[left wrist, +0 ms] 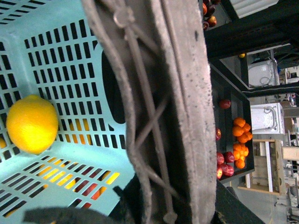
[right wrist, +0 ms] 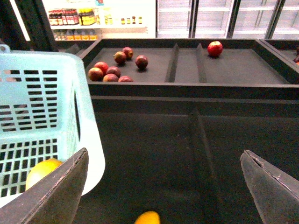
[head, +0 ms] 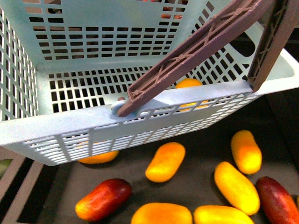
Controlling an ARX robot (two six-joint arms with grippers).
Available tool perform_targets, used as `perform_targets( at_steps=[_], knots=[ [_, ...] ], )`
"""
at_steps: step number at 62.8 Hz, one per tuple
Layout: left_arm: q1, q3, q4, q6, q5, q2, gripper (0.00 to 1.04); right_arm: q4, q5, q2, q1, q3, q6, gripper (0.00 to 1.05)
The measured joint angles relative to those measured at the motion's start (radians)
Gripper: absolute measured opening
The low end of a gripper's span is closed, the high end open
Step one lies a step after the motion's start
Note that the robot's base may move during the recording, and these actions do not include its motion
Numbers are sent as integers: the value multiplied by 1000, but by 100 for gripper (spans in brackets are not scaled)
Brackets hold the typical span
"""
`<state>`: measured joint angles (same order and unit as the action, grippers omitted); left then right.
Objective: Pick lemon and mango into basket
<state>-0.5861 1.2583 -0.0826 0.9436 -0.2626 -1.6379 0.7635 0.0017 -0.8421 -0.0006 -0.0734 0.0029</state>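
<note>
Right fingers wide apart, empty; lemon in basket just beyond one finger; left fingers hidden behind brown handle, state cannot tell.

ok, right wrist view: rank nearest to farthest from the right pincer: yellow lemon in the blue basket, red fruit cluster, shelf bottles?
1. Plump yellow lemon, in the light-blue slotted plastic basket, right beside the right pincer.
2. Cluster of round red fruits, in the black tray further back.
3. Row of dark shelved bottles, far background.
</note>
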Motion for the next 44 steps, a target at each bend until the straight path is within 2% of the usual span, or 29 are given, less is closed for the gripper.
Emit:
perform_targets(
  at_steps=[37,38,39,41,44],
  knots=[
    [22,0,0,-2,24,4,13,0,-5,1,2,0,0,96],
    [21,0,0,-7,25,4,13,-21,18,2,5,-5,16,96],
    [20,0,0,-10,24,4,13,-103,71,2,15,-28,52,96],
    [15,0,-1,-16,21,3,12,-359,187,-18,15,-118,165,96],
    [11,0,-1,-9,11,3,12,-587,223,-85,-22,-206,299,96]
  ],
)
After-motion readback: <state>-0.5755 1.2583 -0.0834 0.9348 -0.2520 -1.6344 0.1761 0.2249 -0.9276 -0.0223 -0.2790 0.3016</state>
